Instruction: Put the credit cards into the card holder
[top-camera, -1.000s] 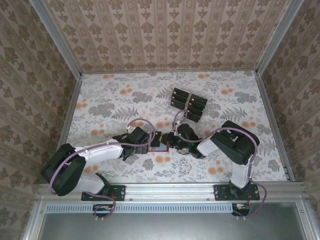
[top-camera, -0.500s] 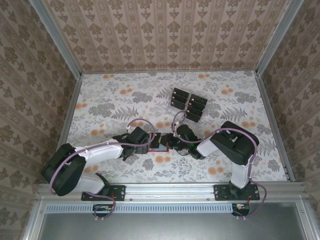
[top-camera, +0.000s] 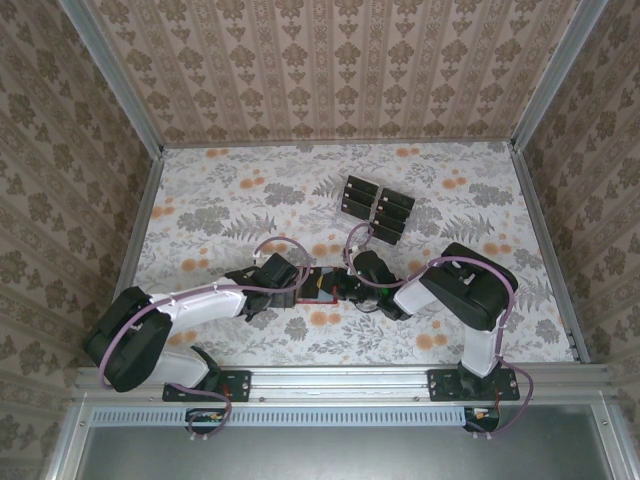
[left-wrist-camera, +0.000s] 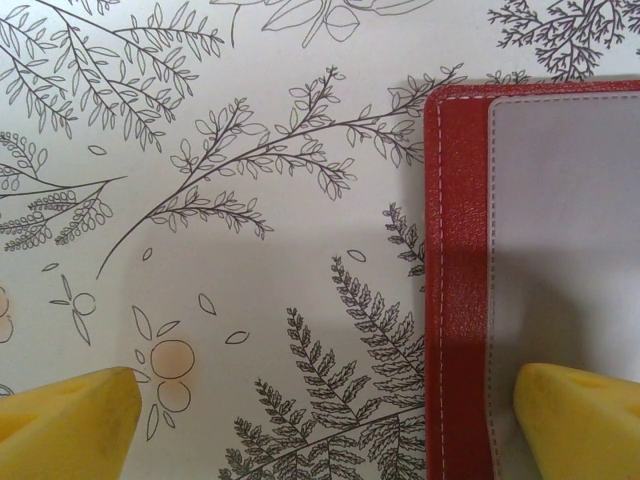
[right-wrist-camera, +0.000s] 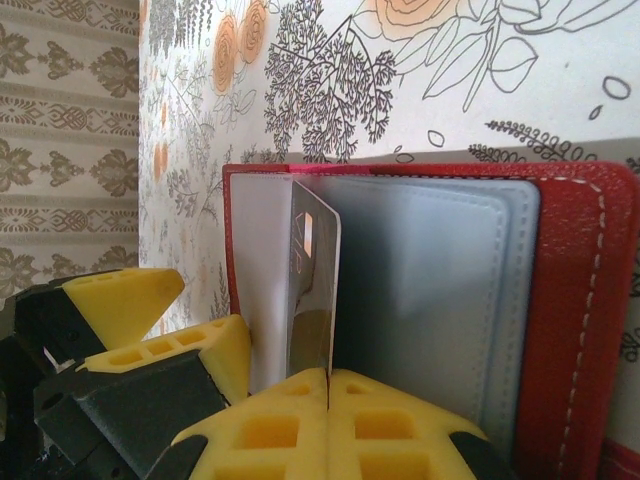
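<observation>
The red card holder (top-camera: 318, 297) lies open on the floral table between my two grippers. Close up, its red rim (right-wrist-camera: 585, 300) frames grey inner pockets (right-wrist-camera: 430, 300). My right gripper (right-wrist-camera: 329, 375) is shut on one dark credit card (right-wrist-camera: 312, 280), held on edge over the holder's left side. My left gripper (left-wrist-camera: 320, 430) is open and straddles the holder's edge (left-wrist-camera: 455, 250). One of its yellow fingers (left-wrist-camera: 585, 420) rests over the grey lining, the other over the tablecloth. From above, the left gripper (top-camera: 303, 283) and right gripper (top-camera: 338, 283) nearly meet. Several more black credit cards (top-camera: 375, 207) lie farther back.
Metal-framed wallpapered walls (top-camera: 110, 150) close in the table on three sides. The left gripper's yellow fingers (right-wrist-camera: 215, 350) stand close to the left of the held card. Bare tablecloth (top-camera: 230, 190) lies at the far left and right.
My right gripper has crept slightly left and nearer with the card, closer over the holder. The left arm has stayed put.
</observation>
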